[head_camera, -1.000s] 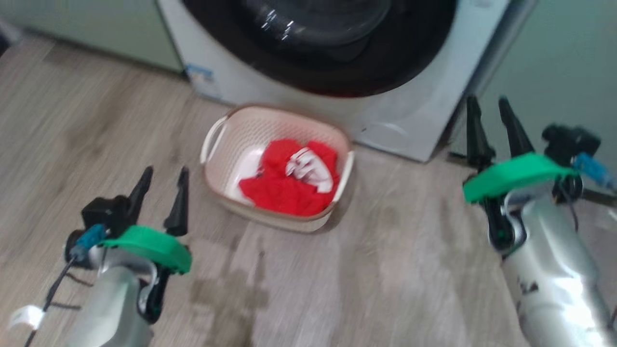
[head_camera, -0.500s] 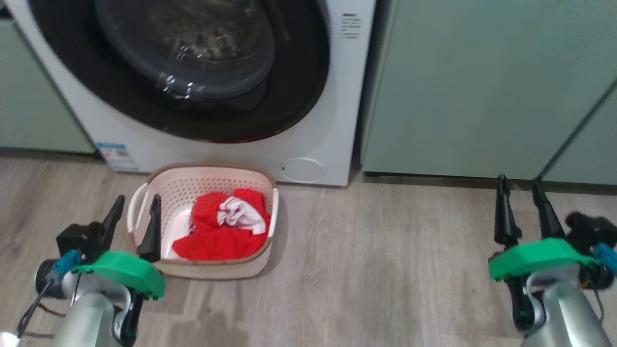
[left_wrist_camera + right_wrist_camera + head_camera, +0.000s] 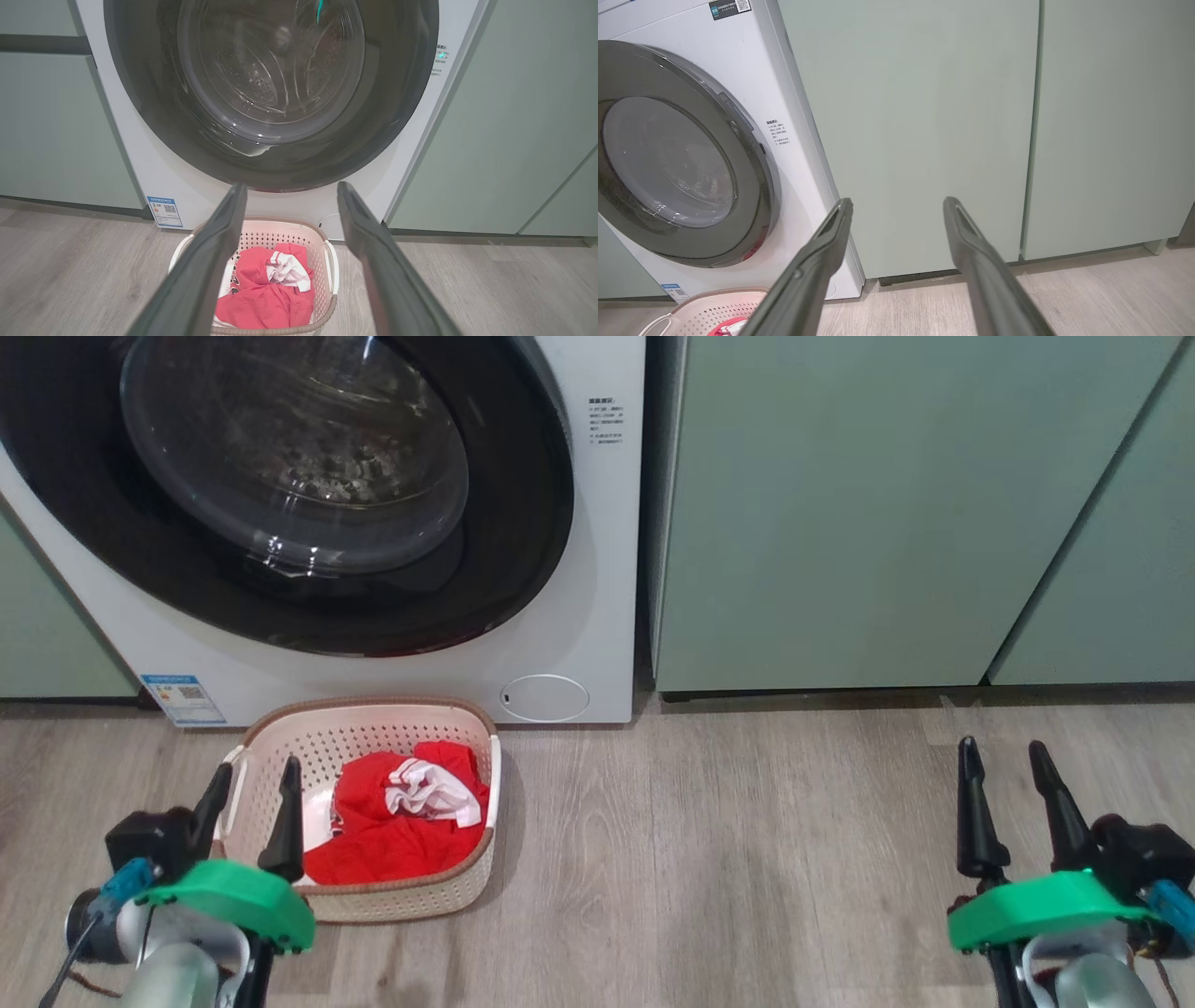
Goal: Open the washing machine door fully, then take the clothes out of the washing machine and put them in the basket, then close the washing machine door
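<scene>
Two grippers are showing low in the head view, both with jaws spread wide and nothing between them. The left gripper (image 3: 258, 765) is hovering over the near left end of the basket (image 3: 373, 703), and its fingers (image 3: 205, 266) are framing that basket in the left wrist view. The right gripper (image 3: 1001, 745) is hanging above the wood-look floor (image 3: 747, 859), well apart from the basket and facing the pale green cabinets (image 3: 840, 523). One basket, cream with perforated sides and a brown rim, is standing on the floor just in front of the washing machine (image 3: 607, 569), below its lower left part. The clothes (image 3: 392, 835), a red heap with a crumpled white part on top, are lying inside the basket and covering most of its base. The washing machine door (image 3: 523, 523), with its glossy black rim and clear bulging window, is sitting shut against the white front, and the steel drum is showing through the window. One small round hatch (image 3: 544, 698) is sitting at the machine's lower right corner, just beside the basket's far rim. One blue and white label (image 3: 183, 700) is sticking at the machine's lower left corner.
</scene>
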Controlling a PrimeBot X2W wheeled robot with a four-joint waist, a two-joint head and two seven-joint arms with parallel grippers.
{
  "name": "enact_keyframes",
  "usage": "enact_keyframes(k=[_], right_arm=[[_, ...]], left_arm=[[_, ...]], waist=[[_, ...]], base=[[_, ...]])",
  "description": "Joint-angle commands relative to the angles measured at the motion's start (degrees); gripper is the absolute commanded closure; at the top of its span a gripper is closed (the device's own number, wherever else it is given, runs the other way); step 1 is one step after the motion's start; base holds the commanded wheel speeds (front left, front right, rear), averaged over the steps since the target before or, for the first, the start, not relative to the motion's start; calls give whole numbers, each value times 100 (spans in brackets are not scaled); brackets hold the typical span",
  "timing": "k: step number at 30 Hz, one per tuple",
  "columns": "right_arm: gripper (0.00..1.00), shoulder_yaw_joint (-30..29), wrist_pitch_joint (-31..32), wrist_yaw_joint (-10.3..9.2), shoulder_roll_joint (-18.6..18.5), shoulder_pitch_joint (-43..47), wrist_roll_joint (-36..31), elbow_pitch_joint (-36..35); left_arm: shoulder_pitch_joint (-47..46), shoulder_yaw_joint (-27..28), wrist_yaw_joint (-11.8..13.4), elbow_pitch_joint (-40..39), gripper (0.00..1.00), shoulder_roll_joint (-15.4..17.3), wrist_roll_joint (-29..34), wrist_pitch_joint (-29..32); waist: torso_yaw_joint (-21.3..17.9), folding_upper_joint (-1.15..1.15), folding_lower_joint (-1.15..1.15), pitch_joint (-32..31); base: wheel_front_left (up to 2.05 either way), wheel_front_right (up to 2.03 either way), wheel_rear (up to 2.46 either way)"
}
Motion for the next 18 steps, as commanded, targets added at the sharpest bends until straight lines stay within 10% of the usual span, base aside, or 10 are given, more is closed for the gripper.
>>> enact_keyframes(k=[1, 18], right_arm=[[0, 105, -32, -5, 1, -94, -25, -215], [0, 16, -32, -5, 3, -30, 2, -203]], left_arm=[[-234, 215, -34, -145, 0, 111, 65, -38], [-266, 240, -34, 13, 0, 51, 131, -38]], waist=[[-7, 0, 0, -3], [5, 0, 0, -6]], base=[[0, 0, 0], [0, 0, 0]])
